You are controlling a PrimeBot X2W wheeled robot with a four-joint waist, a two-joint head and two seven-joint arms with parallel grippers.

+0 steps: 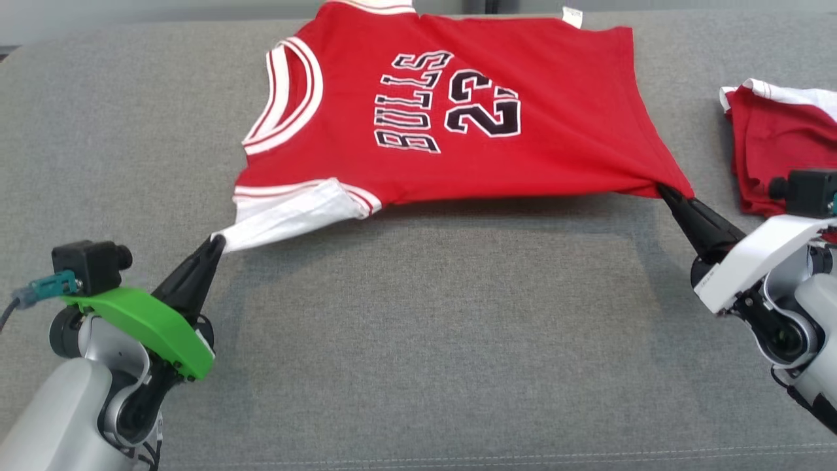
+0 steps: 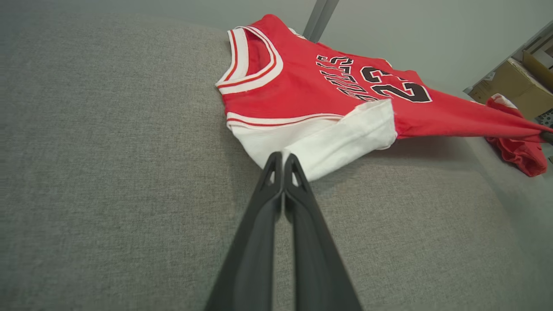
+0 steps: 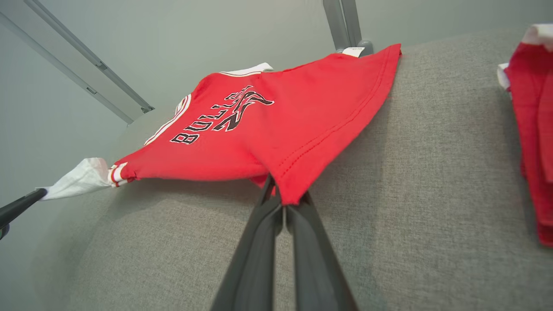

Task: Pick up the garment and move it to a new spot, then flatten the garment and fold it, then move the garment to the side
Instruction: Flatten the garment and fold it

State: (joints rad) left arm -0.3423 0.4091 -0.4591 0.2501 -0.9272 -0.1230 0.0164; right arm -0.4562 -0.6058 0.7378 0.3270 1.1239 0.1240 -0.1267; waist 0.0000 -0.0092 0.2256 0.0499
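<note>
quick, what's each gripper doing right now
Left gripper: closed on the jersey, at its white sleeve.
Right gripper: closed on the jersey, at a hem corner.

— Where's the left arm?
— Low at the left, with a green wrist bracket on top. Its dark fingers slant up and to the right, jaws pressed together on a corner of the garment.
— And the right arm?
— Low at the right, under a white wrist cover. Its fingers slant up and to the left, jaws likewise clamped on the garment's hem.
</note>
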